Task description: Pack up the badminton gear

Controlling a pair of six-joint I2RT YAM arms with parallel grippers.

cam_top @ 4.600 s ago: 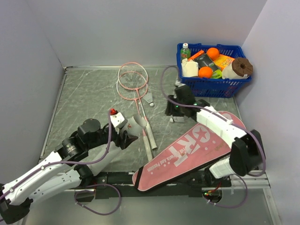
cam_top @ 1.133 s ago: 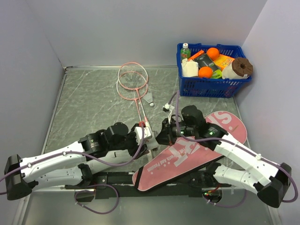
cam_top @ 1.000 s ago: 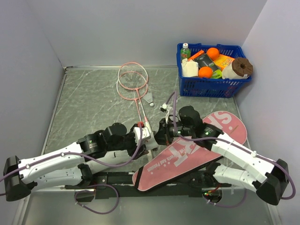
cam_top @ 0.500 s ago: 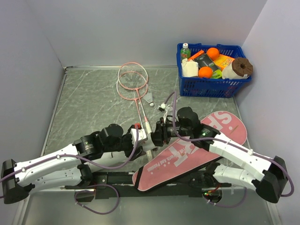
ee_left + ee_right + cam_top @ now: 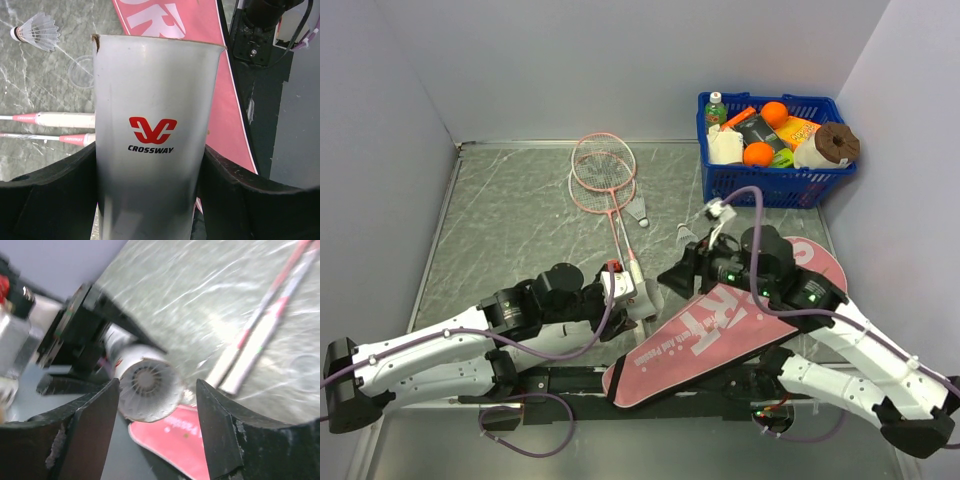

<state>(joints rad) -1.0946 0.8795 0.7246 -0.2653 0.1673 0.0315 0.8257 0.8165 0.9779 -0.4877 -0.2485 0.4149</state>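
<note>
My left gripper [image 5: 625, 295] is shut on the white tube [image 5: 638, 296], which lies low and points right; the left wrist view shows the tube [image 5: 152, 130] filling the space between my left gripper's jaws [image 5: 150, 200]. My right gripper [image 5: 672, 278] is open just right of the tube mouth [image 5: 150, 387], where a shuttlecock's feathers show inside. Two pink rackets [image 5: 603, 165] lie on the far table, handles towards me [image 5: 55, 120]. One shuttlecock [image 5: 640, 212] lies beside their shafts, another [image 5: 685, 233] [image 5: 35, 30] further right. The pink bag [image 5: 740, 320] lies under my right arm.
A blue basket [image 5: 770, 185] of groceries stands at the far right corner. A clear round lid [image 5: 82, 72] lies on the table between the racket handles and the nearer shuttlecock. Grey walls close in the table on the left, back and right.
My right gripper has drawn back to the right from the tube mouth and its arm has risen. The left gripper still holds the tube low by the racket handles.
</note>
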